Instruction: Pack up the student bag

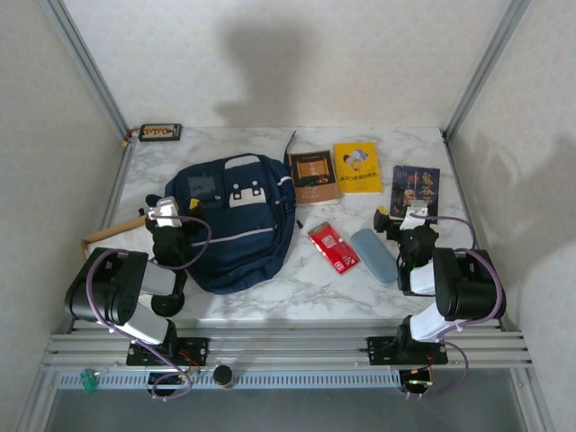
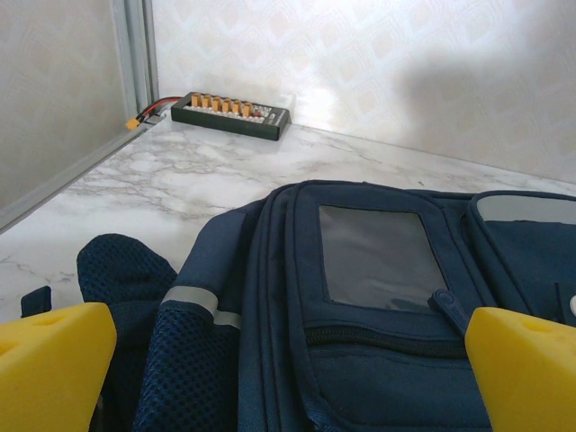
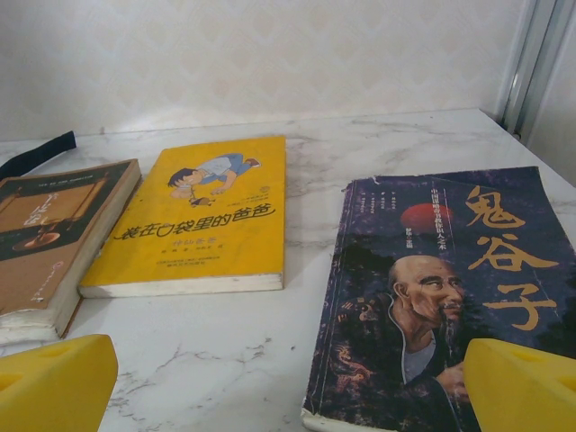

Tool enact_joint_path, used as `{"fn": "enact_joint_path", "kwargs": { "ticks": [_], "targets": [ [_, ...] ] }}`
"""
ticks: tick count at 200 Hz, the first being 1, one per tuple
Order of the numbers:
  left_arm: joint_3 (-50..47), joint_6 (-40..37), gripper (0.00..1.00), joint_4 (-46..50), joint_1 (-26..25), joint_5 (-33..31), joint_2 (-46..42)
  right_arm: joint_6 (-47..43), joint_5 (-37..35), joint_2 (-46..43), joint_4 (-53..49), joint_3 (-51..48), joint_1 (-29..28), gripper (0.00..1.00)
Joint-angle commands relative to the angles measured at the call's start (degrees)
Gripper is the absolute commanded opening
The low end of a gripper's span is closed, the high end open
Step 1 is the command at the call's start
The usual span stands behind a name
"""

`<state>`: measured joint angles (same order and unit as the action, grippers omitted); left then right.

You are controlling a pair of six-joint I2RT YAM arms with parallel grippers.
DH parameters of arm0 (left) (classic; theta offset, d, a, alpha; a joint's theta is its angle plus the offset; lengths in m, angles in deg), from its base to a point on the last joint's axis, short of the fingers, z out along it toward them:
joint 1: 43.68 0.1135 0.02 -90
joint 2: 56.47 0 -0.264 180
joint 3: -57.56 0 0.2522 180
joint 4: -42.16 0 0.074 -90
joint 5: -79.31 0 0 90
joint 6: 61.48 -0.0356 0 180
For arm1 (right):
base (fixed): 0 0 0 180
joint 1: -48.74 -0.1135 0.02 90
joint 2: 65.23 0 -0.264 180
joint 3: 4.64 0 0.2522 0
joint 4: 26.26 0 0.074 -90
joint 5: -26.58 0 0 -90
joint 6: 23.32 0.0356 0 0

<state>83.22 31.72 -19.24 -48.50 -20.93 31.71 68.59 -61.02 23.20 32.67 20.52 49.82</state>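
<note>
Left gripper (image 1: 167, 209): wide apart, empty
Right gripper (image 1: 396, 216): wide apart, empty
Student bag (image 1: 238, 229): flat, long axis near-to-far, top toward far wall
Inside bag: cannot tell

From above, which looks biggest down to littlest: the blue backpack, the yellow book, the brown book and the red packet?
1. The student bag, by far the largest.
2. The yellow book and the brown book: they look about alike, so I won't rank one over the other.
3. The red packet, the smallest.
</note>
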Motion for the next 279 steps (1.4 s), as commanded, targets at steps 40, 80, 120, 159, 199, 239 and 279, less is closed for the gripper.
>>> {"fn": "enact_joint_path", "kwargs": {
  "ticks": [40,80,120,159,199,239,279],
  "targets": [
    [0.45,-0.56,0.99,-0.48,-0.19,0.75,0.31,-0.51,-0.93,0.26,1.85,0.86,-0.42,0.99],
    [0.43,-0.54,0.99,-0.48,-0.19,0.75,0.26,-0.51,-0.86,0.24,1.90,0.91,-0.39,0.99],
    [0.40,-0.52,0.99,-0.49,-0.19,0.75,0.29,-0.51,-0.88,0.26,1.92,0.91,-0.39,0.99],
    [0.47,-0.56,0.99,-0.50,-0.19,0.77,0.28,-0.51,-0.83,0.25,1.85,0.92,-0.42,0.99],
    [0.41,-0.57,0.99,-0.58,-0.12,0.75,0.19,-0.51,-0.71,0.05,2.03,0.82,-0.40,0.99],
    [-0.52,0.53,0.99,1.06,-0.28,-2.52,-4.05,-0.43,0.03,-7.35,-9.61,3.81,-0.44,0.99],
    [5.31,3.41,0.99,23.91,-0.20,-3.78,-16.91,2.89,-3.41,-19.45,-25.38,8.70,-0.36,0.99]
  ]
}}
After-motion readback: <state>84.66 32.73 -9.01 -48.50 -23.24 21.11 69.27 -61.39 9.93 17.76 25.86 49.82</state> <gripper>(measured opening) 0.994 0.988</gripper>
